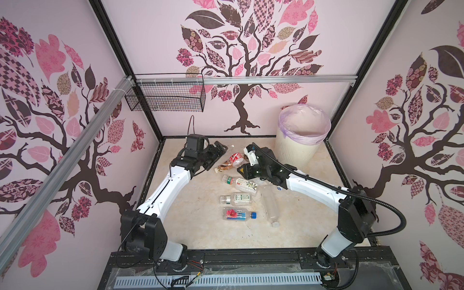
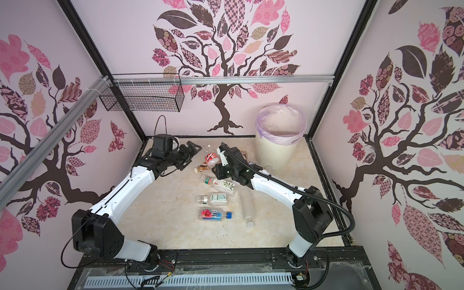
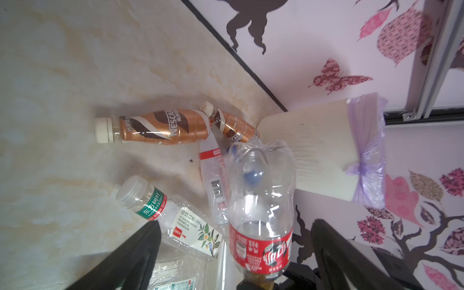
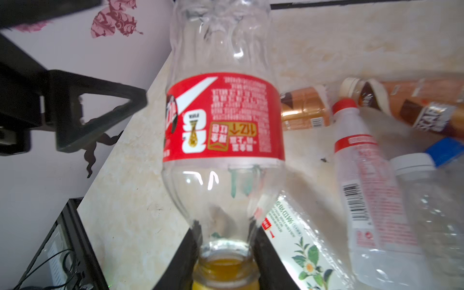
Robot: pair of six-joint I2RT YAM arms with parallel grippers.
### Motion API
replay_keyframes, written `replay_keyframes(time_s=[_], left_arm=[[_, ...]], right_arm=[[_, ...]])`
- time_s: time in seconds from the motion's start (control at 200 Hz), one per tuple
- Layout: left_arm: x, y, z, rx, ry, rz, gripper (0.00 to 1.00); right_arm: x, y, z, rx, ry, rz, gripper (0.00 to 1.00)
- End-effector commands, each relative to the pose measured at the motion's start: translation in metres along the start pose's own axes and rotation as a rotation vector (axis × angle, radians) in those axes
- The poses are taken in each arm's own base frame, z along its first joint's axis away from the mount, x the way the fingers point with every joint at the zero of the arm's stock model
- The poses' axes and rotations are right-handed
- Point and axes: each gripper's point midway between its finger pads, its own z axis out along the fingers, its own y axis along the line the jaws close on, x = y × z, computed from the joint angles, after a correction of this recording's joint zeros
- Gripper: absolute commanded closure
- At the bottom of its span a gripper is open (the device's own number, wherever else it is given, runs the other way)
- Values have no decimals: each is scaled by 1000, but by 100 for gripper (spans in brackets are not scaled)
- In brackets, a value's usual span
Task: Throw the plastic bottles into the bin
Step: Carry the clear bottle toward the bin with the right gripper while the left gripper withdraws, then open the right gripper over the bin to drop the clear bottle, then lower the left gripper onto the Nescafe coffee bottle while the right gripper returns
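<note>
Carrying looks to be the step in hand: the right gripper (image 4: pixel 226 253) is closed narrowly on the yellow-capped neck of the red-labelled cola bottle (image 4: pixel 223 118), which appears lifted off the worktop (image 1: pixel 200 226) between the two arms. The left gripper (image 3: pixel 236 224) stands wide open just to the left of that bottle's body, with its fingers apart from the plastic and holding nothing. The next move calls for the right arm to swing the bottle over the rim of the lined bin (image 1: pixel 293 150), which stands near in the back right corner, and only then to open. A brown Nescafé bottle (image 3: pixel 163 126), a green-banded tea bottle (image 1: pixel 238 183), a blue-capped Fiji bottle (image 1: pixel 238 216) and others lie on the worktop, not yet binned
</note>
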Motion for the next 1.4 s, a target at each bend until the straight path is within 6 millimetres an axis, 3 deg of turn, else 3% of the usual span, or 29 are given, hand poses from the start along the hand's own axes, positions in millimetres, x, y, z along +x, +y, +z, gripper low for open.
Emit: replay_keyframes(time_s=[0.0, 0.15, 0.295, 0.43, 0.535, 0.6, 0.645, 0.725, 0.84, 0.885, 0.94, 1.125, 1.395], left_arm=[[-19, -23, -28, 63, -56, 51, 2], [-18, -53, -38, 150, -49, 113, 2], [-3, -97, -42, 229, -48, 210, 2], [21, -137, -44, 318, -24, 296, 2], [34, -147, -42, 343, -2, 324, 2], [37, -144, -38, 337, 7, 314, 2], [37, -141, -37, 334, 8, 309, 2], [40, -135, -36, 322, 15, 302, 2], [43, -128, -36, 303, 20, 290, 2], [44, -126, -37, 299, 22, 291, 2], [46, -121, -36, 288, 26, 292, 2], [48, -111, -33, 255, 27, 303, 2], [57, -103, -19, 250, 71, 283, 2]], right_arm=[[-64, -12, -56, 74, -148, -18, 78], [-132, -34, -125, 171, -312, -18, 78], [-205, -52, -224, 308, -539, -25, 80], [-253, -35, -323, 464, -766, -122, 82], [-270, -28, -362, 543, -851, -163, 81], [-273, -37, -362, 606, -846, -175, 80], [-273, -48, -351, 648, -816, -178, 80], [-266, -81, -316, 700, -725, -156, 79], [-245, -147, -263, 740, -582, -49, 77], [-238, -170, -250, 746, -532, 1, 70], [-235, -186, -243, 764, -495, 38, 47], [-255, -159, -282, 733, -629, 12, 29], [-261, -143, -300, 714, -646, -20, 18]])
